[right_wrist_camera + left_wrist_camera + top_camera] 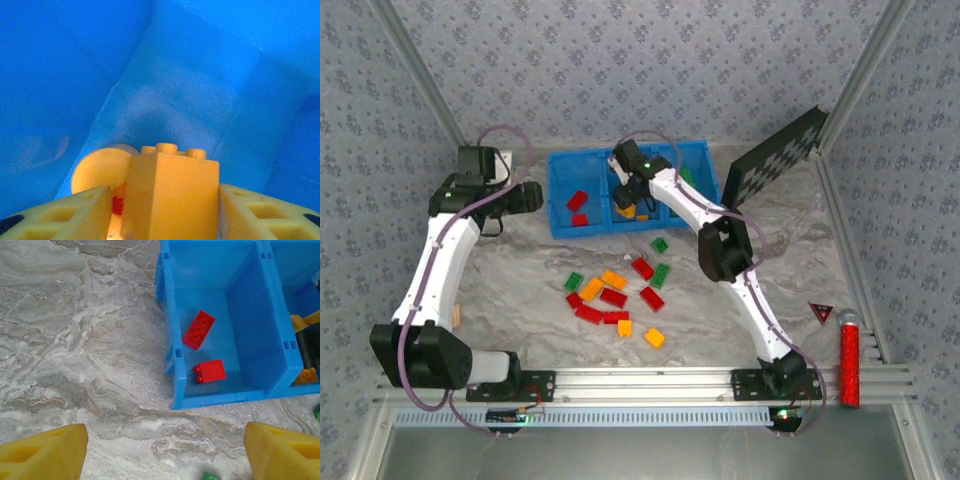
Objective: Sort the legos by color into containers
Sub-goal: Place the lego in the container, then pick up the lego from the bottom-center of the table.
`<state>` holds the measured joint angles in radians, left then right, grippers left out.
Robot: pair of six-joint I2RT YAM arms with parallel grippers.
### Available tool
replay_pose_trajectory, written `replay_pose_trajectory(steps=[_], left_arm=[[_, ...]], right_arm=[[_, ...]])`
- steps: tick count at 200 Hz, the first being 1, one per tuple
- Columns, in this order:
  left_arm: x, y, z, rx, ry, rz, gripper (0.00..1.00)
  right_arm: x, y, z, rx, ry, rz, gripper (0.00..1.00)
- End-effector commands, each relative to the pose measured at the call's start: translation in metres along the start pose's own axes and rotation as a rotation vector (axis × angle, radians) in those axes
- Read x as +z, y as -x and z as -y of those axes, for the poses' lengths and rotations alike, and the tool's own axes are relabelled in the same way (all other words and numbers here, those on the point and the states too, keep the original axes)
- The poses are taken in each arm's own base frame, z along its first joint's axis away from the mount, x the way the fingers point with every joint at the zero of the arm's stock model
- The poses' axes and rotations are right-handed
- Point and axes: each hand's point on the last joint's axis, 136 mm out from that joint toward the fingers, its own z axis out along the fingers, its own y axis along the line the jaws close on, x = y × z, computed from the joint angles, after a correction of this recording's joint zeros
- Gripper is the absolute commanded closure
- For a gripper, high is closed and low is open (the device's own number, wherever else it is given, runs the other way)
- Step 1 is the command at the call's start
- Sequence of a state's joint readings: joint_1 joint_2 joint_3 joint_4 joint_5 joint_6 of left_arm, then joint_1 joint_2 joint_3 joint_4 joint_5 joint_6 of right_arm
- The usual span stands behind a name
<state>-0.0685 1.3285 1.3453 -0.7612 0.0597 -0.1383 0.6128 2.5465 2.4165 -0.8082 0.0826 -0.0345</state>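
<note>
The blue tray (556, 190) stands at the back centre of the table. Its left compartment (172, 365) holds two red bricks (198, 329) (210, 371). My right gripper (628, 200) reaches down into the middle compartment, partly open around an orange-yellow brick (172, 195). A round orange-yellow piece (100, 170) lies just behind that brick. My left gripper (166, 440) hangs open over bare table, just left of the tray's near corner, with nothing between its fingers. Several red, green and orange-yellow bricks (613, 297) lie scattered mid-table.
A black checker panel (780, 155) leans at the back right. A red cylinder (849, 362) lies near the right front edge, with a small dark triangle (820, 312) beside it. A tan wooden piece (457, 316) sits by the left arm. Papered walls enclose the table.
</note>
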Motion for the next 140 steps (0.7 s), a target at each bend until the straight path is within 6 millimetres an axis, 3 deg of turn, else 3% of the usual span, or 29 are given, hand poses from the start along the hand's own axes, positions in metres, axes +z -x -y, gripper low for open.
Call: replay_pose_trajectory(steps=[1,43,66,100,140], left_arm=[[0.001,0.003,0.004,0.027,-0.01,0.006,0.18],[-0.001,0.004,0.005,0.029,-0.017,0.013,0.18],[-0.004,0.004,0.008,0.035,-0.023,0.02,0.18],[-0.011,0.003,0.016,0.056,-0.036,0.035,0.18],[-0.018,-0.003,0.032,0.104,-0.061,0.045,0.17]], right_arm=[[-0.023,0.013,0.003,0.013,0.008,0.02,0.41],[-0.092,0.026,0.001,0.028,0.026,0.06,0.38],[-0.133,0.008,-0.012,0.038,0.043,0.036,0.36],[-0.179,-0.062,-0.045,0.096,0.07,-0.071,0.35],[-0.209,-0.18,-0.103,0.095,0.14,-0.215,0.28]])
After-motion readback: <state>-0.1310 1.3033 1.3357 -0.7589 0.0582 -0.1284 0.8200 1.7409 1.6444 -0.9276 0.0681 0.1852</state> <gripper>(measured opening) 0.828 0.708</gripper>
